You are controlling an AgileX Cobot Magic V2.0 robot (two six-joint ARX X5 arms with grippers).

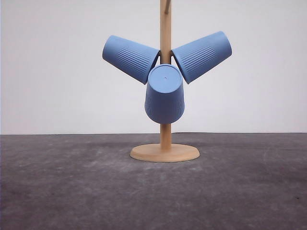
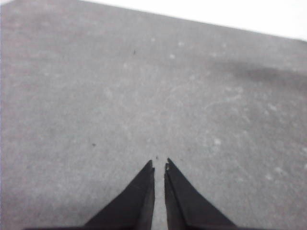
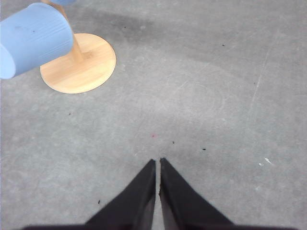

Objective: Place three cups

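All three cups hang on a wooden stand [image 1: 165, 96] that rises from a round base [image 1: 164, 153] on the grey desk [image 1: 72, 191]. In the front view the left cup [image 1: 130, 58] tilts out to one side of the pole, the right cup [image 1: 202, 56] tilts out to the other, and the middle cup [image 1: 164, 94] hangs lower between them with its closed bottom facing the camera. Each sits mouth-inward on the stand, clear of the desk surface.

The right claw [image 3: 158, 162] has its two dark fingers pressed nearly together, only a thin slit between the tips, and nothing is pinched in them. It hovers over bare desk. Seen from its wrist camera, the round base [image 3: 91, 67] lies well ahead of the tips and off to one side, with one blue cup [image 3: 31, 38] hanging above the base's far edge; that cup is well apart from the claw, not touching it.

The left claw [image 2: 159, 165] is likewise drawn close, its fingertips [image 2: 147, 168] almost meeting and holding nothing. Ahead of it lies plain grey desk with faint pale scuffs and a dark smudge [image 2: 259, 74] further off.
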